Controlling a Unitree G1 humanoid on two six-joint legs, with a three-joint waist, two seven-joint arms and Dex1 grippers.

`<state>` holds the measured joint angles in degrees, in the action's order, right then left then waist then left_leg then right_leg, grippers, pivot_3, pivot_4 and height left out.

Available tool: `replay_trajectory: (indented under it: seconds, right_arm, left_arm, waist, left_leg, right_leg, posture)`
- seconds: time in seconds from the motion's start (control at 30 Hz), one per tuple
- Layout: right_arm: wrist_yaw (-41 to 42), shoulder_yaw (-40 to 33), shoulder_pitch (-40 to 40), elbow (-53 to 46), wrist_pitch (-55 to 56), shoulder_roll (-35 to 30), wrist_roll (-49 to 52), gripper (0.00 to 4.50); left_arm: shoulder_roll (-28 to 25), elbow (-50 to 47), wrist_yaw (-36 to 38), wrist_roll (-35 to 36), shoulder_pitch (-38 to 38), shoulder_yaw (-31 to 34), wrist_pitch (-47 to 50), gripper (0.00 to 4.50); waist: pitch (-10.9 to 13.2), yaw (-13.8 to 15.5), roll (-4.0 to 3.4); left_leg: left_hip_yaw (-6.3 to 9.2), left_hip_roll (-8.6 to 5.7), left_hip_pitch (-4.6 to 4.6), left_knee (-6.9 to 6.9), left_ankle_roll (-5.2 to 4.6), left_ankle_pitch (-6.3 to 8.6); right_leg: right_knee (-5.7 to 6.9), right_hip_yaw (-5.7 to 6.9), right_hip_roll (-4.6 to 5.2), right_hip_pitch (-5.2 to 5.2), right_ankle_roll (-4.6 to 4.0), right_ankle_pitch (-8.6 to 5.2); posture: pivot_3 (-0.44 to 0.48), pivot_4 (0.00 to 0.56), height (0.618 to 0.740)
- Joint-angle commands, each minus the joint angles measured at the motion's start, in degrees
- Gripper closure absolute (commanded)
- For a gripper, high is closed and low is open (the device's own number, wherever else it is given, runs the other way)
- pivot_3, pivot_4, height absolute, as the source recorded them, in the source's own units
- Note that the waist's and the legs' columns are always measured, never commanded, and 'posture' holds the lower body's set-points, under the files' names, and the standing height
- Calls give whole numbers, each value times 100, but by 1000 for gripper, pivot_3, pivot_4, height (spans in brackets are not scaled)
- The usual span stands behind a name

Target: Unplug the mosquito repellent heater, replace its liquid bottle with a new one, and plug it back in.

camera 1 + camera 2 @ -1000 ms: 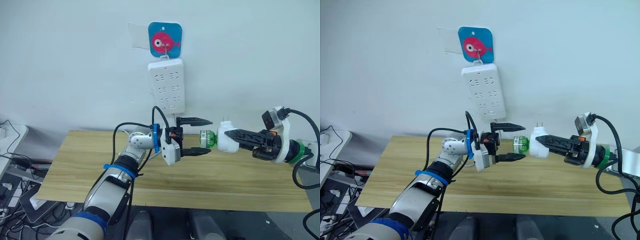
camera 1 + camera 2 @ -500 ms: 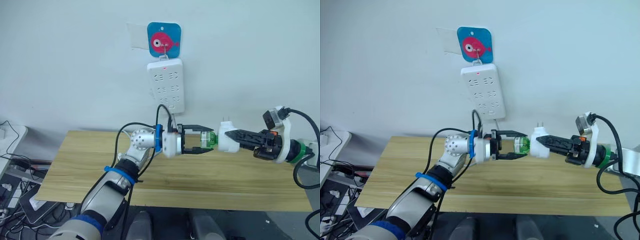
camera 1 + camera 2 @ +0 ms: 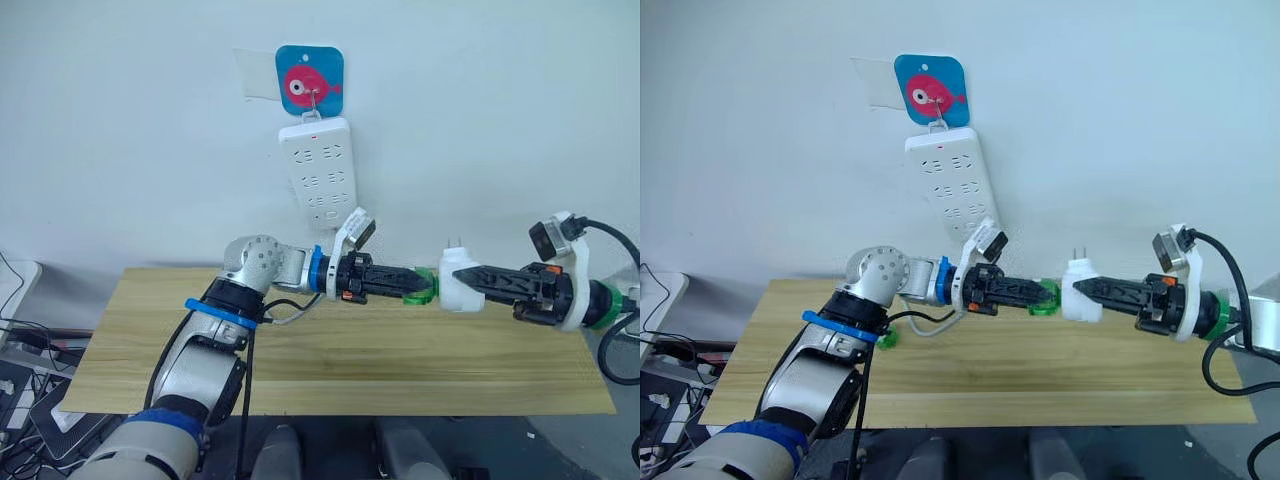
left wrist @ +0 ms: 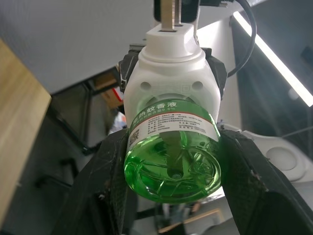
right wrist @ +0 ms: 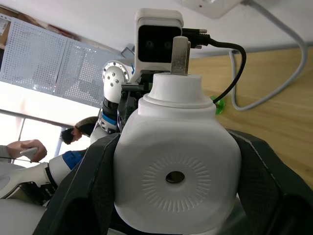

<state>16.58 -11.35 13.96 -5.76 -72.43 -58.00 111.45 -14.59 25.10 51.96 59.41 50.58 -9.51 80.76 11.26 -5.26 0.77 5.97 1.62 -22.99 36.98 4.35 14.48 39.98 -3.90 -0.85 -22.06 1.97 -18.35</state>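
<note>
The small white rounded plastic mosquito repellent heater (image 3: pixel 460 281) hangs in the air above the light wooden desk (image 3: pixel 340 350), its two metal plug prongs pointing up. The right gripper (image 3: pixel 484 283) has its jaws clenched on the heater's sides, as the right wrist view shows around the round vent hole. A clear bottle of green liquid (image 4: pixel 172 152) sticks out of the heater toward the left gripper (image 3: pixel 418 288), whose jaws are grasping the bottle on both sides.

A second ago the left jaws stood wide apart with their tips on either side of the bottle; since then the left arm has reached in, rolled over and closed on it. The heater has hardly moved.

There is one heater, one bottle in it, and one long white multi-socket power strip (image 3: pixel 319 171) on the wall under one blue fish hook plate (image 3: pixel 309 79). A small green object (image 3: pixel 887 339) lies on the desk by the left arm; what it is cannot be told.
</note>
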Motion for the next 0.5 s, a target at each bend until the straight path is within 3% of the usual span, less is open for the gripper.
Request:
replay_trajectory:
  seconds: [0.03, 0.1, 0.33, 0.5]
  right_arm:
    - [38, -70, 21, -239, 83, -9, 155, 1555]
    - [67, -97, 5, -231, 102, 13, 155, 1555]
    - [145, -202, -47, -121, 104, 27, 155, 1555]
    - [104, -340, -165, 22, 111, 24, 155, 1555]
  left_arm:
    - [99, -181, -182, -95, 41, 306, 168, 625]
    - [107, -397, -139, -156, -14, 353, 109, 77]
    - [-513, -1092, 609, -740, -197, 49, -649, 31]
    - [-1348, -2026, 2084, -1731, -444, -536, -2718, 31]
  waist:
    - [0, 9, 0]
    - [0, 28, 0]
    - [-1, 29, -1]
    - [-2, 50, -2]
  left_leg:
    - [-2, 0, 0, 1, 1, 0]
    - [-6, -2, 0, 2, 2, -1]
    - [-18, -2, 5, -1, 22, -12]
    - [-23, -1, 4, -3, 24, -13]
  right_leg:
    - [1, -2, 1, 0, 0, 0]
    - [1, -4, 4, 0, 1, 0]
    - [1, -13, 7, 0, -10, 7]
    - [0, -16, 7, -2, -11, 8]
  posture:
    - [-93, 161, 740]
    - [-89, 157, 740]
    - [-79, 147, 740]
    - [-70, 140, 740]
